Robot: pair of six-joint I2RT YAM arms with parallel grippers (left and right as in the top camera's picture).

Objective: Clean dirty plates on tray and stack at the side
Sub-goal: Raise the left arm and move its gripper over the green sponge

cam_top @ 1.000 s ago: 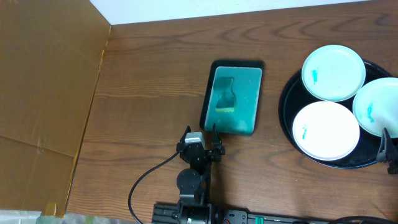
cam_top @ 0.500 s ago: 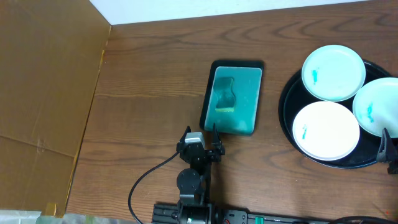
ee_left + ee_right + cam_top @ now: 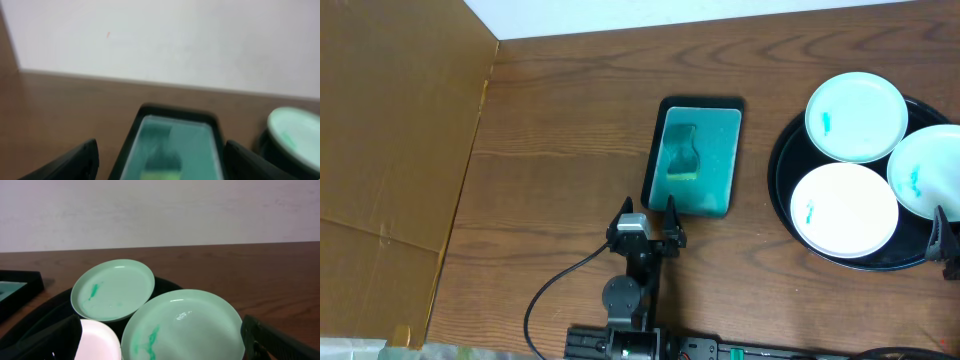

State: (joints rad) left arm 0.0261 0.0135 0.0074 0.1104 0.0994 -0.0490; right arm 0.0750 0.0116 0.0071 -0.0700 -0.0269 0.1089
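Three white dirty plates with teal smears lie on the black tray (image 3: 780, 180) at the right: a far one (image 3: 856, 116), a near one (image 3: 843, 210) and a right one (image 3: 930, 170). The right wrist view shows the far plate (image 3: 112, 289), the right plate (image 3: 200, 325) and a corner of the near plate (image 3: 97, 342). My right gripper (image 3: 160, 347) is open and empty, low over the right plate at the tray's near right edge (image 3: 945, 240). My left gripper (image 3: 648, 212) is open and empty, just short of the teal tray's near end.
A rectangular teal tray with a black rim (image 3: 725, 150) holds a sponge (image 3: 682, 160); it fills the left wrist view (image 3: 210, 135) between the fingers (image 3: 160, 167). A brown cardboard sheet (image 3: 390, 150) covers the left. A white wall runs along the back.
My left gripper has shifted slightly forward and to the right, toward the teal tray. The plates and the right gripper have not moved.
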